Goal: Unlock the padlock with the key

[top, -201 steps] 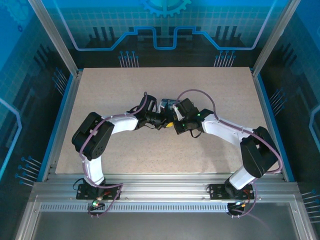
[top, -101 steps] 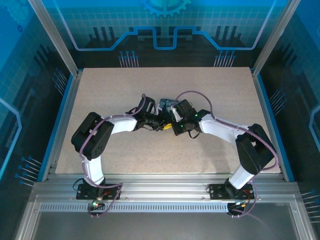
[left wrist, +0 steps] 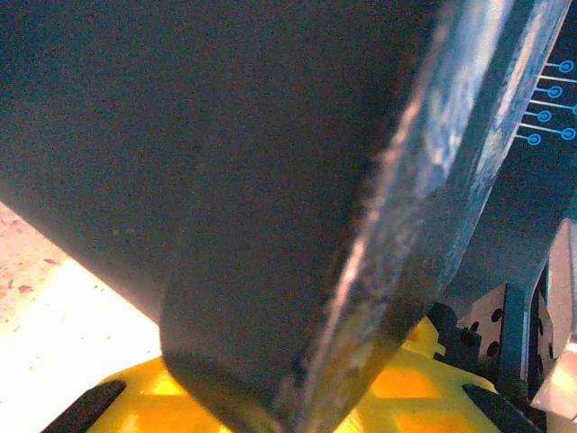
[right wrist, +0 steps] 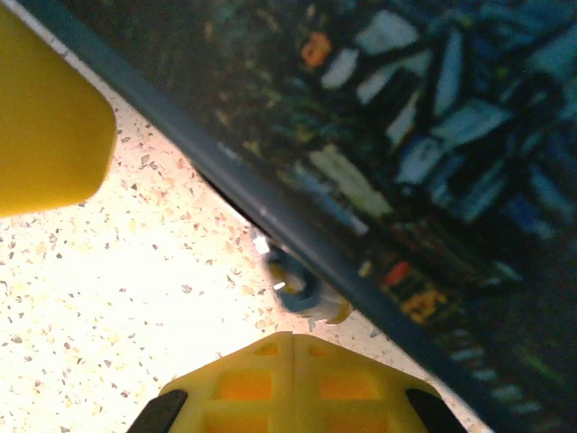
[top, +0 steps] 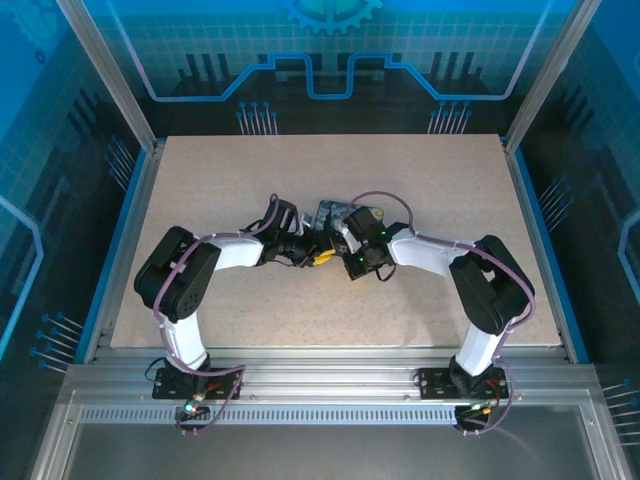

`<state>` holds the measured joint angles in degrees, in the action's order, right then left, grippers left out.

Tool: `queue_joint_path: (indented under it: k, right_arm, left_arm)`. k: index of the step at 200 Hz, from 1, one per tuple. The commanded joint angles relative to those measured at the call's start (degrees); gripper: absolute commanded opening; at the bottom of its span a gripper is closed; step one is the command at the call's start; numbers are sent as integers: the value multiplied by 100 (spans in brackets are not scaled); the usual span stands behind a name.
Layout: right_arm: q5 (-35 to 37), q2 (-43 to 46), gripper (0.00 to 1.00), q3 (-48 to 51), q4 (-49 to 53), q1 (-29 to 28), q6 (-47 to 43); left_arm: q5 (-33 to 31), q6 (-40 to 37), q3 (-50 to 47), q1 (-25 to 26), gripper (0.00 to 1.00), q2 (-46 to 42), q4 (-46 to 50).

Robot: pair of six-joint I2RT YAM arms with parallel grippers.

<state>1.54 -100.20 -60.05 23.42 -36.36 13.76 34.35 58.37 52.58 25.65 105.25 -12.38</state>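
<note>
At mid-table the two grippers meet tip to tip. A dark blue patterned box is lying just behind them. In the right wrist view its blue-edged side (right wrist: 297,225) runs diagonally above the table. A small blue-ringed brass piece, apparently the key (right wrist: 302,293), sits against that edge. My right gripper (right wrist: 290,336) is shut, its yellow fingertips pressed together just short of the key. My left gripper (top: 318,257) is beside it. In the left wrist view a dark body with a worn metal edge (left wrist: 424,180) hides the gap between the yellow fingers (left wrist: 135,397).
One yellow finger of the left gripper (right wrist: 45,117) intrudes at the top left of the right wrist view. The speckled table (top: 420,180) is bounded by blue side rails (top: 545,240) and aluminium posts. Both forearms crowd the centre.
The left gripper has slid a little left, away from the right one. The right elbow has come further across and the left elbow has drawn back.
</note>
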Motion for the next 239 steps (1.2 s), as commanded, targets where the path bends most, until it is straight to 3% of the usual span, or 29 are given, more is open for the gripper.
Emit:
queue_joint_path:
  k: [1, 97, 109, 123, 154, 167, 230, 239]
  right_arm:
    - [-58, 55, 0, -44, 134, -42, -137]
    - [5, 497, 0, 99, 198, -72, -264]
    - [-11, 581, 5, 125, 181, -56, -173]
    - [-25, 713, 20, 177, 126, 8, -1]
    - [-111, 1048, 22, 310, -18, 185, 261]
    - [-106, 1142, 26, 286, 23, 258, 335]
    - [-271, 918, 27, -35, 35, 543, 484]
    - [-324, 977, 27, -32, 5, 540, 512]
  left_arm:
    - [53, -29, -39, -60, 27, -180, 18]
    - [224, -226, 90, -78, 29, -233, 91]
    - [248, -328, 104, -69, 32, -264, 157]
    - [265, -477, 115, -60, 34, -294, 271]
    - [224, -838, 113, 18, 39, -290, 457]
    - [191, -919, 95, 75, 40, -245, 368]
    - [54, -923, -228, 277, 47, -47, -927]
    - [61, -873, -403, 288, 53, -131, -1294]
